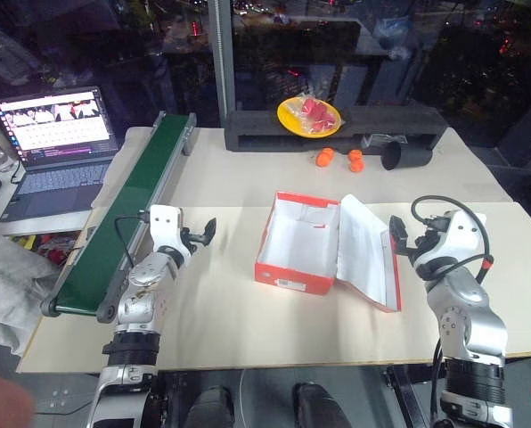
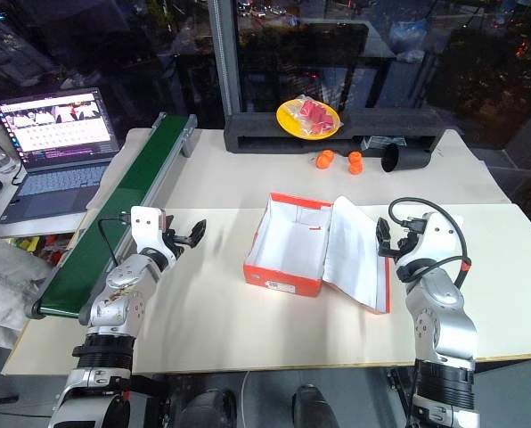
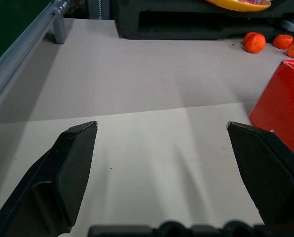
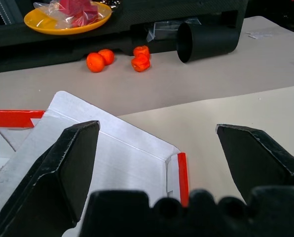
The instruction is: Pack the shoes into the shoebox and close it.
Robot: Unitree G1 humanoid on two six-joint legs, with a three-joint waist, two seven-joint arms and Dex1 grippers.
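The left gripper (image 1: pixel 205 232) hangs over bare table (image 1: pixel 212 312) with its fingers spread apart and nothing between them; its wrist view catches a red corner of the shoebox (image 1: pixel 294 242) off to one side. The right gripper (image 1: pixel 397 234) is likewise spread and empty, just beside the open lid (image 1: pixel 365 250), whose white inner face leans outward; the right wrist view looks along that lid's edge. From the head views the box sits open at the table's middle, white inside. Beyond it lie small orange fruits (image 1: pixel 339 159), a black tube (image 1: pixel 404 156) and a yellow plate (image 1: pixel 309 116). A green conveyor (image 1: pixel 127 209) and a laptop (image 1: pixel 56 143) stand to the left.
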